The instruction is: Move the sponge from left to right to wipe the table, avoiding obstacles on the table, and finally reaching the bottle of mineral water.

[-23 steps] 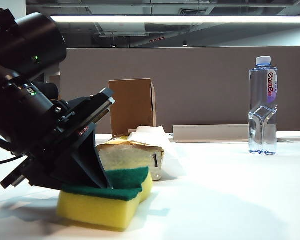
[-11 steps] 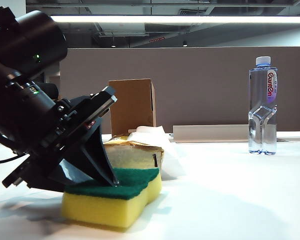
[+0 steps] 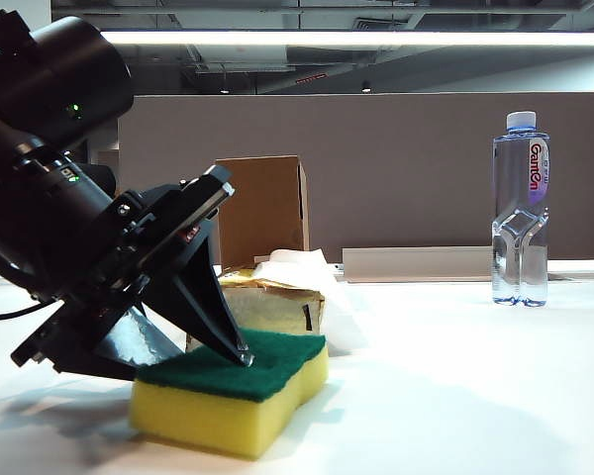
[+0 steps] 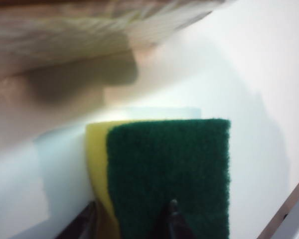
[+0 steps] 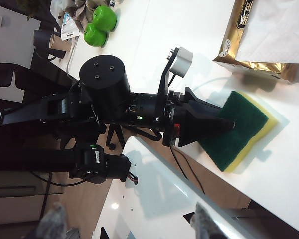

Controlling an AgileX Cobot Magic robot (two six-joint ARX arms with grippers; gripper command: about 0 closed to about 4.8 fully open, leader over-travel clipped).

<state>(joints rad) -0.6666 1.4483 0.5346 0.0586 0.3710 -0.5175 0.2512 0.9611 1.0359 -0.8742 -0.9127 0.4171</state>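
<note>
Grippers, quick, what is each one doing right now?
Left pincer: open, fingertip resting on the sponge, not gripping it.
Right pincer: only blurred finger tips at the right wrist view's edge; looks open, holding nothing.

Bright overhead strip light (image 3: 356,38), soft shadows on white table (image 3: 455,396), left wrist view blurred

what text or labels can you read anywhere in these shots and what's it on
"Ganten", red letters running vertically on the label of the bottle of mineral water; the last letters are only partly clear.
Dark panel with pale print on the gold tissue pack, in the right wrist view: too small to read.
Cardboard box, sponge: no text visible.
</note>
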